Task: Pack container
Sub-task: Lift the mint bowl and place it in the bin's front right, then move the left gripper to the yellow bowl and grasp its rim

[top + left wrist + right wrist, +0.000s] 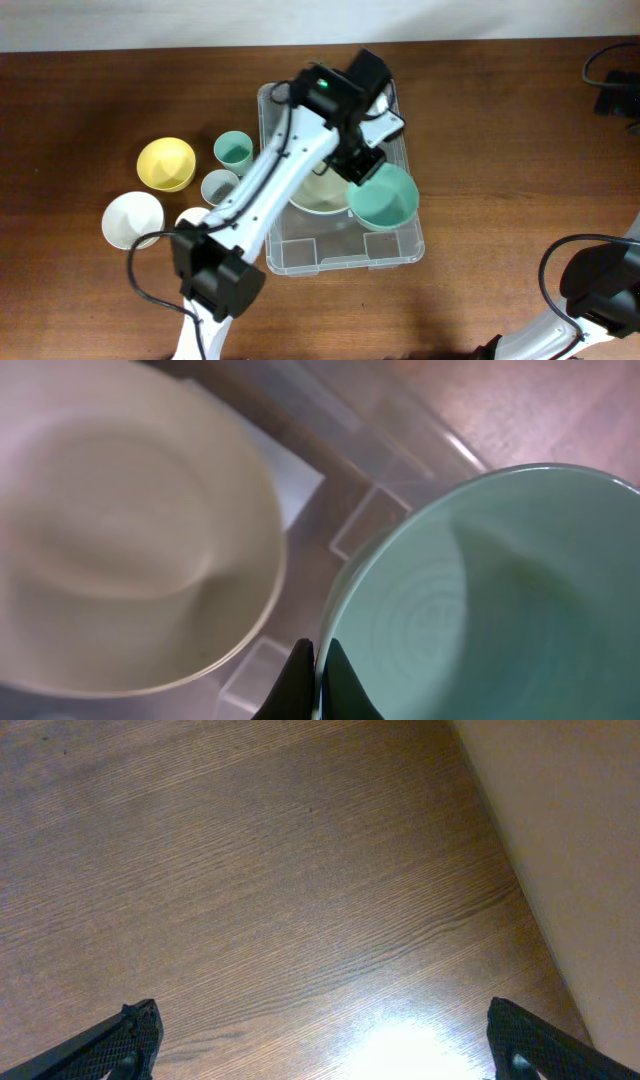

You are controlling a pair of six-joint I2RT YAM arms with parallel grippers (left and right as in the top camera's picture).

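The clear plastic container sits mid-table with a cream bowl inside it. My left gripper is shut on the rim of a large green bowl, holding it over the container's right side. In the left wrist view the fingers pinch the green bowl's rim, with the cream bowl to the left and the container's floor between them. My right gripper is open over bare wood, holding nothing.
Left of the container stand a yellow bowl, a white bowl, a small teal cup and a small grey cup. The right arm's base is at the lower right. Cables lie at the far right.
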